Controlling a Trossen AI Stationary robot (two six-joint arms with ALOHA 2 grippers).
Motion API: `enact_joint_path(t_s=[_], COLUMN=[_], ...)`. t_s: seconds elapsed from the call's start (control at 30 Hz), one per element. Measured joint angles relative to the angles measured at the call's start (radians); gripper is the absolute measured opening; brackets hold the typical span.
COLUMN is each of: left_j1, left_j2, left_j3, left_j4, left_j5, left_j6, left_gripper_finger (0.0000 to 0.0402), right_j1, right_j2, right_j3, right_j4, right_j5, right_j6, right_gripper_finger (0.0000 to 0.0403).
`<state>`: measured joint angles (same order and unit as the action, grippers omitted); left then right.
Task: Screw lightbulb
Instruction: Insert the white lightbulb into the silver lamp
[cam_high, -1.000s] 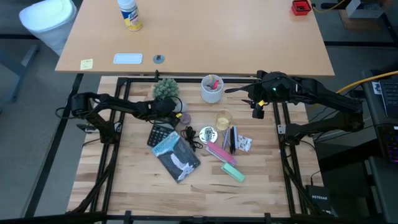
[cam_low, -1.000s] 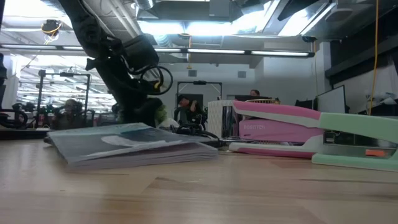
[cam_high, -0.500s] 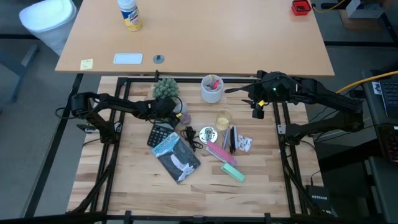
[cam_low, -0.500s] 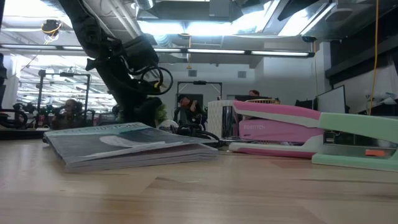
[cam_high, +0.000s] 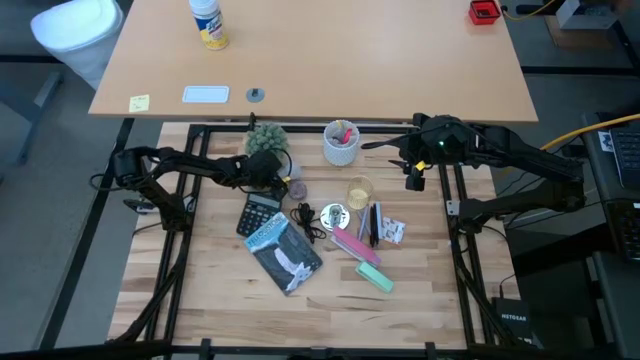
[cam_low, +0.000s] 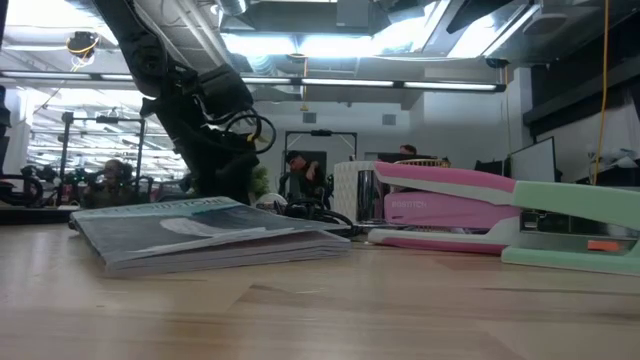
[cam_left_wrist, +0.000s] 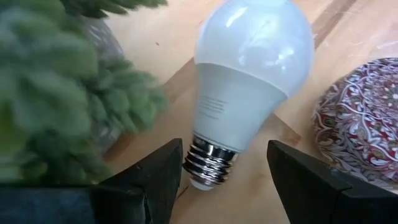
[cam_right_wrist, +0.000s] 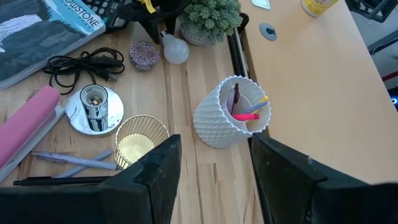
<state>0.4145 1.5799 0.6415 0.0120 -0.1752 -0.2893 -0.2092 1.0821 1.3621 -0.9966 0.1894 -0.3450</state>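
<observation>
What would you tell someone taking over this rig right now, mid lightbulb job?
Left gripper: open, fingers on either side of the lightbulb's screw base, not closed on it.
Right gripper: open, holding nothing, parked at the table's far right edge near the white cup.
Lightbulb: lying on its side on the wood between the green plant and a small patterned disc.
Socket: chrome base with black cord, standing empty beside the amber glass.
Done: the approach.
Left: grasp the bulb, carry it to the socket, screw it in.
</observation>
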Motion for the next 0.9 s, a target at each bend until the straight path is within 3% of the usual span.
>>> enact_joint_path(t_s=[0.2, 0.67, 0.8, 0.9], left_j1=[-0.001, -0.001, -0.002, -0.002], left_j2=[0.0, 0.0, 0.0, 0.0], left_j3=[0.0, 0.001, 0.001, 0.001], left_j4=[-0.001, 0.003, 0.003, 0.0], left_j5=[0.004, 0.004, 0.004, 0.004], left_j6=[-0.002, -0.005, -0.005, -0.001], left_gripper_finger=[0.0216, 0.0088, 0.0084, 0.0108], right_j1=[0.0, 0.0, 0.0, 0.0], right_j2=[0.0, 0.0, 0.0, 0.0], right_j3=[0.0, 0.0, 0.0, 0.0], right_j4=[0.0, 0.0, 0.0, 0.0], right_j5=[0.0, 0.0, 0.0, 0.0], right_j6=[0.0, 0.0, 0.0, 0.0], right_gripper_finger=[0.02, 0.02, 0.02, 0.02])
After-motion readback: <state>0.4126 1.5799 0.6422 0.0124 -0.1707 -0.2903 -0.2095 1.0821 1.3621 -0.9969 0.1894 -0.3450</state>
